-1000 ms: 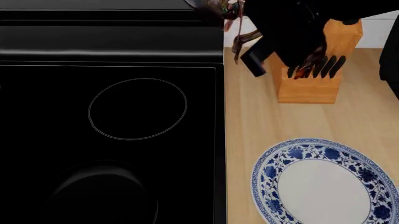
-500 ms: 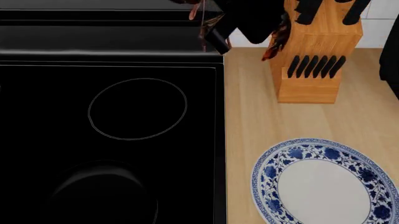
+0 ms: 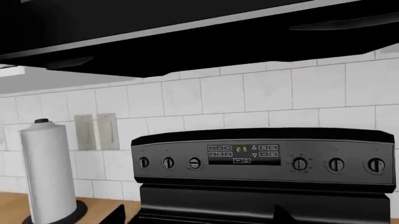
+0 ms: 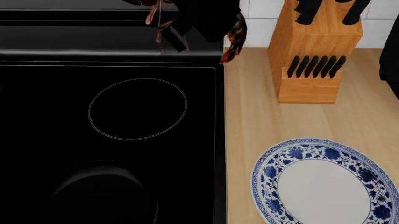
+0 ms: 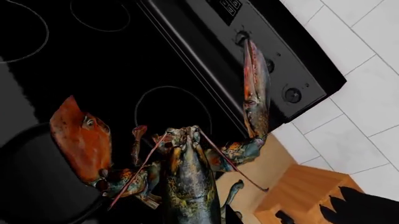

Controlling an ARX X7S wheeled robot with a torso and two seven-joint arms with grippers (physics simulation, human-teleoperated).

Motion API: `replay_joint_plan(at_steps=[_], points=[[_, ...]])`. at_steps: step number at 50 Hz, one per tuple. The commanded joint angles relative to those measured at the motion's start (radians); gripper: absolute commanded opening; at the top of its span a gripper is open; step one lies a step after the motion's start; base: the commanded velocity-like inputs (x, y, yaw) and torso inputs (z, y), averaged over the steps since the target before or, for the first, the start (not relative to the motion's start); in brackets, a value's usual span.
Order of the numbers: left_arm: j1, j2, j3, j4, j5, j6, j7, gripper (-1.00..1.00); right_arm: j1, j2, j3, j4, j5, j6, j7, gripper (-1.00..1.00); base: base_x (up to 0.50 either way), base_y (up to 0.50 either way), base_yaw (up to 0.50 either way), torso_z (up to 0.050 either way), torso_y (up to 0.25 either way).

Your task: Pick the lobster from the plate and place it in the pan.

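Observation:
The lobster [image 5: 187, 182] hangs from my right gripper [image 5: 193, 212], which is shut on its body, claws spread and feelers trailing. In the head view the right gripper [image 4: 198, 23] is high over the stove's back edge, with the lobster's orange-red tail tip [image 4: 234, 44] dangling beside it. The plate [image 4: 268, 172], white with a blue floral rim, lies bare on the wooden counter at the front right. The black pan [image 4: 103, 189] sits on the stovetop at the front left, faint against the black glass, and also shows in the right wrist view as the pan [image 5: 37, 182]. My left gripper [image 3: 196, 219] is open, holding nothing.
A wooden knife block [image 4: 315, 51] stands at the back right of the counter. A thin burner ring [image 4: 137, 108] marks the stovetop behind the pan. The left wrist view faces the stove's control panel [image 3: 262, 158], a paper towel roll [image 3: 50, 172] and the tiled wall.
My right arm has carried the lobster leftward, from in front of the knife block to above the stove's back edge. The plate and pan have not moved.

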Motion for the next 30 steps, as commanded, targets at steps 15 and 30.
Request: replay_joint_plan(at_steps=[15,30], points=[[0.110,-0.035,-0.114,0.015,0.002,-0.004,0.020,1.00,-0.071,-0.093,0.028,0.051,0.000,-0.065,-0.042,-1.00,0.00,0.00,0.00,0.000,0.000],[0.147,-0.021,-0.136,0.025,0.015,-0.003,0.027,1.00,-0.120,-0.187,-0.019,0.133,-0.064,-0.152,-0.120,-1.00,0.00,0.00,0.00,0.000,0.000]])
